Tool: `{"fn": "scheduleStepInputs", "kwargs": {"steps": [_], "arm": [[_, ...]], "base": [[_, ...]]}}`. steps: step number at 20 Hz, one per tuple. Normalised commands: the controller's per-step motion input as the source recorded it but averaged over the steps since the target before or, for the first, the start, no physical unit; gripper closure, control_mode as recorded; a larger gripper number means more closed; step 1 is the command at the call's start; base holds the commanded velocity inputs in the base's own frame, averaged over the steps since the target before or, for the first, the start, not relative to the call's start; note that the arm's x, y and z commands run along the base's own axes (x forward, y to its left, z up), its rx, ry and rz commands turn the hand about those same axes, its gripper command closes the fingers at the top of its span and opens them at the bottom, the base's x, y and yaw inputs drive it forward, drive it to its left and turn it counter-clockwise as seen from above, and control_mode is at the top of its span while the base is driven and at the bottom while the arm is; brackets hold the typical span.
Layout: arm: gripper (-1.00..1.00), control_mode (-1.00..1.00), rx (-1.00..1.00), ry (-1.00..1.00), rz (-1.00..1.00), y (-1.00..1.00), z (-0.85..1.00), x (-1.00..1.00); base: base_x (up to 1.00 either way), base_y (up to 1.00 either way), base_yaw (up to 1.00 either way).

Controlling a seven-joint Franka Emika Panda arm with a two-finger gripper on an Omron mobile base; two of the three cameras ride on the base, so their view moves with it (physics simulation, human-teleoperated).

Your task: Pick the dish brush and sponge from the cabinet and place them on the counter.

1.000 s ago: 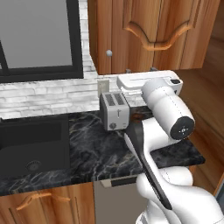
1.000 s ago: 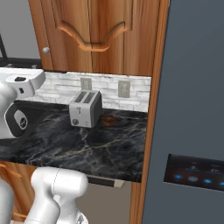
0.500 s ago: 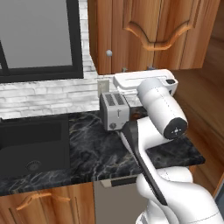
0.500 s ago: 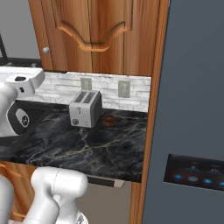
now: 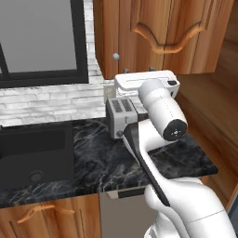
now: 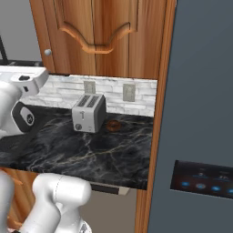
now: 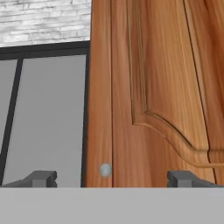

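The cabinet (image 5: pixel 158 32) is a reddish-brown wall unit with its arched door shut, so the dish brush and sponge are hidden. Its round grey knob (image 5: pixel 115 56) sits at the door's lower left corner. My gripper (image 5: pixel 138 71) hangs just below and right of that knob, above the toaster, pointing at the door. In the hand view the gripper (image 7: pixel 111 179) is open, with the knob (image 7: pixel 105 170) between the two dark fingertips (image 7: pixel 41 178) and still some way off. The black veined counter (image 5: pixel 102 162) lies below.
A silver toaster (image 5: pixel 122 116) stands at the back of the counter, with a small orange ball (image 6: pixel 113 125) beside it. A black sink (image 5: pixel 32 153) lies to the left under a dark-framed window (image 5: pixel 42 37). A tall grey appliance (image 6: pixel 200 113) walls off the right.
The hand has risen a little and shifted left toward the cabinet knob. The jaws stay open and nothing else has moved.
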Motion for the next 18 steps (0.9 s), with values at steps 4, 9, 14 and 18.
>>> {"fn": "scheduleStepInputs", "kwargs": {"steps": [4, 9, 14, 18], "arm": [[-1.00, -1.00, 0.00, -0.01, 0.00, 0.01, 0.00, 0.25], [-1.00, -1.00, 0.00, -0.01, 0.00, 0.01, 0.00, 0.27], [-1.00, -1.00, 0.00, -0.01, 0.00, 0.04, 0.00, 0.28], [-1.00, -1.00, 0.00, 0.00, 0.00, 0.09, 0.00, 0.26]], "base": [[0.00, 0.00, 0.00], [0.00, 0.00, 0.00], [0.00, 0.00, 0.00], [0.00, 0.00, 0.00]]}}
